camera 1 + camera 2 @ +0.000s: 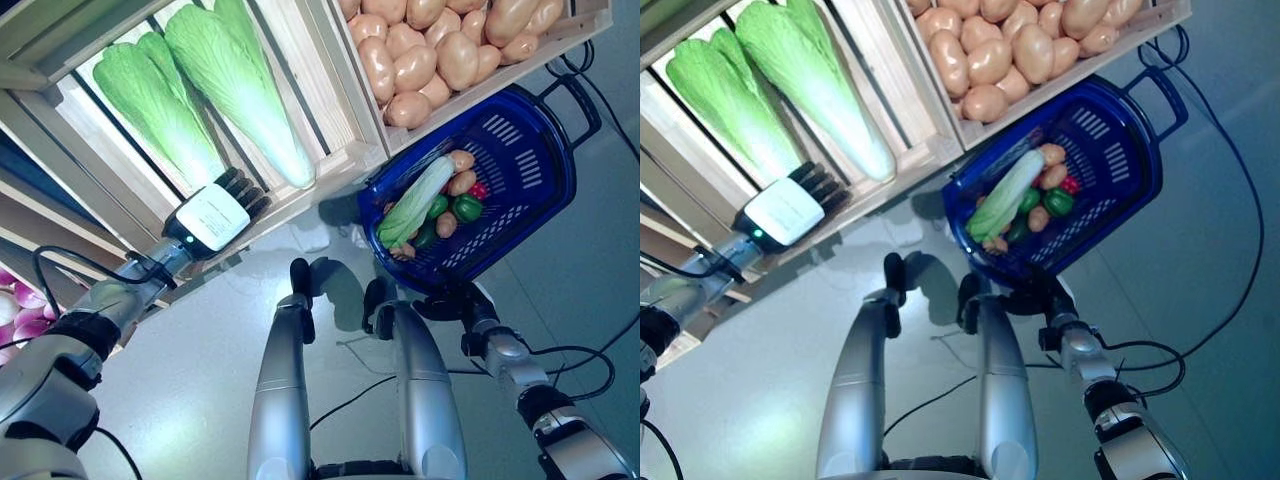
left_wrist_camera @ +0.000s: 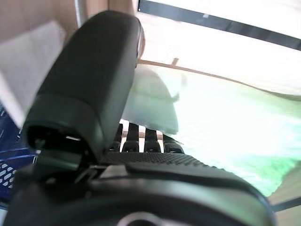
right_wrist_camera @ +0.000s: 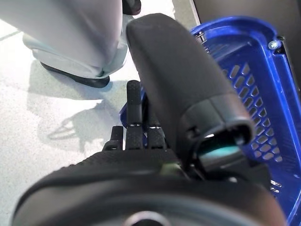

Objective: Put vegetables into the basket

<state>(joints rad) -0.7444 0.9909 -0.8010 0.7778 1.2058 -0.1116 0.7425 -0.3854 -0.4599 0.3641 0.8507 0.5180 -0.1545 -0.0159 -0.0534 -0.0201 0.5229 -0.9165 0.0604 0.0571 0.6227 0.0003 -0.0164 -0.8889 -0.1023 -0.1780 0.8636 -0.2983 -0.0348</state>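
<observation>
Left hand (image 1: pixel 212 215) (fingers straight) at upright cabbage's (image 1: pixel 243 88) pale base, leaves upward.

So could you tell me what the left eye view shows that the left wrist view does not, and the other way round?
Of the two, only the left eye view shows the crate of potatoes, the basket's contents, including a cabbage, green peppers and more potatoes, and the right hand at the basket's near rim. Only the left wrist view shows close up the left hand's fingers straight, reaching towards the pale base of a cabbage. Both show the left hand, the shelf cabbages and the blue basket.
</observation>
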